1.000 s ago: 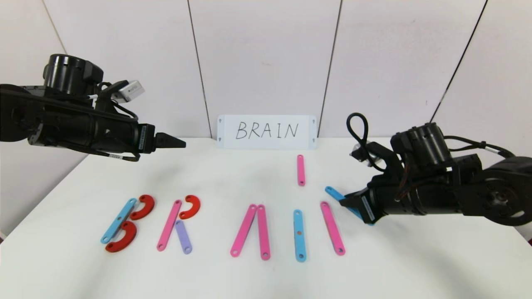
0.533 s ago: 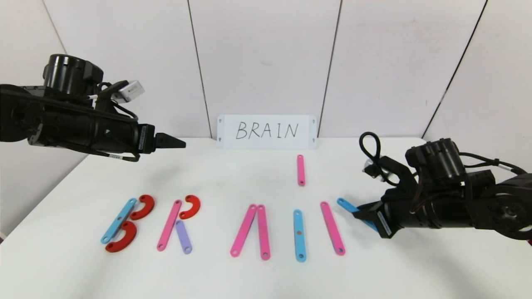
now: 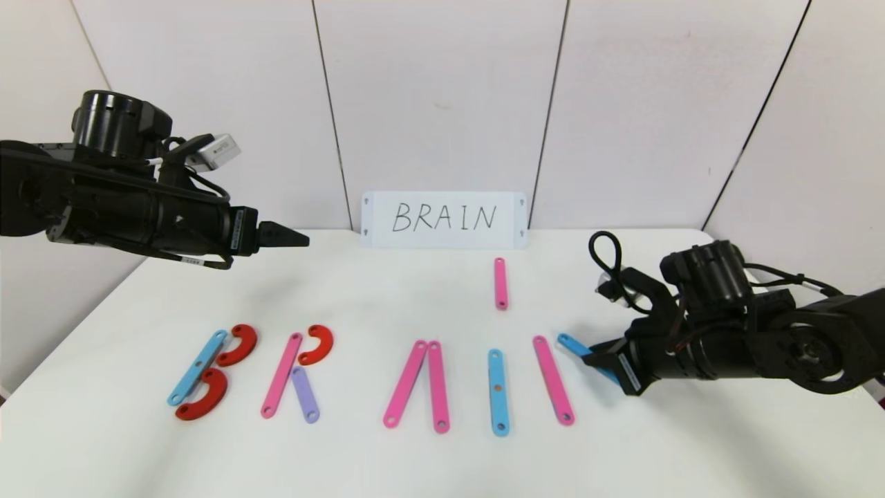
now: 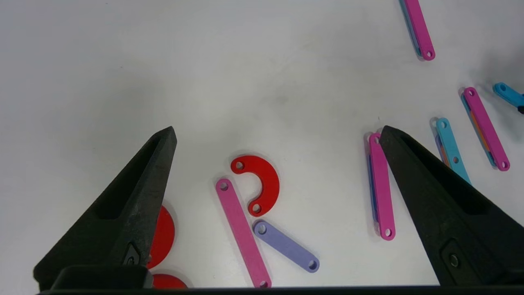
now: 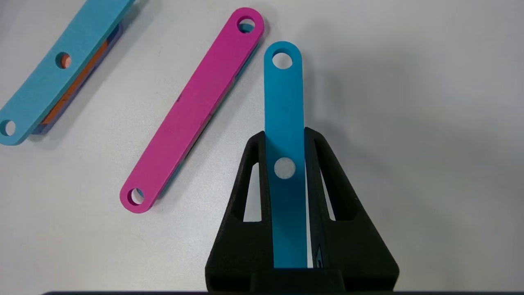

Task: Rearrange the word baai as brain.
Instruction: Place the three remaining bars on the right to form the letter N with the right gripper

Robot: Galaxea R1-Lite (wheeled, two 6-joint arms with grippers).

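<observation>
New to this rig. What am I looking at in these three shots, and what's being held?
It is a two-armed robot at a white table. The head view looks down from the robot's head; the other two come from cameras on each wrist. Flat plastic bars and red curves lie on the table spelling B, R, A, I, copying the sign reading BRAIN; a spare pink bar lies behind. The right pincer is shut on a blue bar, beside a long pink bar, apparently building the N. The left pincer is open, raised above the table's left side.
</observation>
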